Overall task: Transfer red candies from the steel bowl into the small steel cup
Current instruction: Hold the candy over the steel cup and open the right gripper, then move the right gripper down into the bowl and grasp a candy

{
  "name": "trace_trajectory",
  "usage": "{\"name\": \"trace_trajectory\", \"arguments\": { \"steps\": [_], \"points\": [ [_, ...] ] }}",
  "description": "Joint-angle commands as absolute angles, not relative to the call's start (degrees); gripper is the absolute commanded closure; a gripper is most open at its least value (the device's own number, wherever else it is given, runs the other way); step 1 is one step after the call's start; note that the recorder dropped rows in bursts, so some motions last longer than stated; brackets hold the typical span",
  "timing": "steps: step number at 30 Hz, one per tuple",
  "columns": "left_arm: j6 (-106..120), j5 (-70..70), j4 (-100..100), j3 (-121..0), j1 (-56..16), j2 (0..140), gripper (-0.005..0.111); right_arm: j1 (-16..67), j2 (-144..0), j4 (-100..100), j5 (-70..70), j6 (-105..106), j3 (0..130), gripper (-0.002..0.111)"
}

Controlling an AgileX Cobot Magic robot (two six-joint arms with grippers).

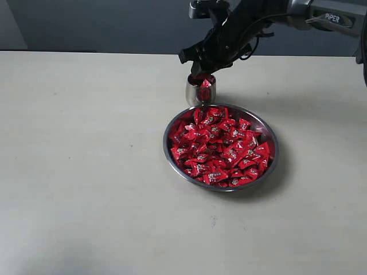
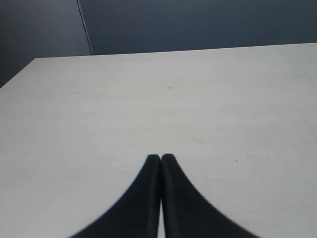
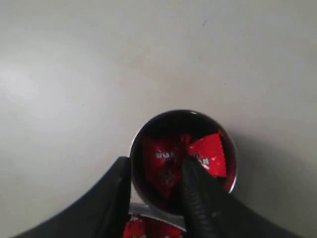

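The right gripper point(image 1: 199, 73) hangs right over the cup point(image 1: 195, 95), tips pointing down at its mouth. In the right wrist view its jaws stand apart: one of the fingers point(image 3: 116, 193) sits just outside the cup's point(image 3: 168, 121) rim, the other over the opening. Nothing is pinched between them. Through the gap of the gripper point(image 3: 157, 166) the candies point(image 3: 162, 161) lie loose inside the cup, and one of them point(image 3: 210, 153) leans against the far wall beyond the second finger. In the exterior view a candy point(image 1: 205, 83) pokes up at the cup's mouth, just under the tips.

The bowl point(image 1: 274, 150) stands just beside the cup, on the side nearer the gripper's wrist and lower than the tips. It is heaped with candies point(image 1: 221, 149). A sliver of its rim point(image 3: 154, 214) shows between the fingers, below the cup.

The left gripper point(image 2: 160, 158) has its jaws pressed together with nothing in them. Ahead of its tips lies only bare table point(image 2: 148, 99); neither bowl nor cup shows in its view.
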State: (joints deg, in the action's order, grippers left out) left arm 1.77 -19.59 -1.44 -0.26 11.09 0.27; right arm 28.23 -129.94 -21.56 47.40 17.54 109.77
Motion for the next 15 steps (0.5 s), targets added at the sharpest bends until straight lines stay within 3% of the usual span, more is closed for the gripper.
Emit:
{"name": "trace_trajectory", "arguments": {
  "steps": [1, 7, 15],
  "points": [
    [1.7, -19.1, -1.6, 0.0, 10.7, 0.0, 0.106, 28.0, -125.6, -21.2, 50.8, 18.0, 110.1, 0.074],
    [1.7, -19.1, -1.6, 0.0, 10.7, 0.0, 0.106, 28.0, -117.5, -21.5, 50.6, 18.0, 104.4, 0.074],
    [1.7, -19.1, -1.6, 0.0, 10.7, 0.0, 0.106, 28.0, -103.9, -21.5, 31.0, 18.0, 77.8, 0.074]
  ]
}}
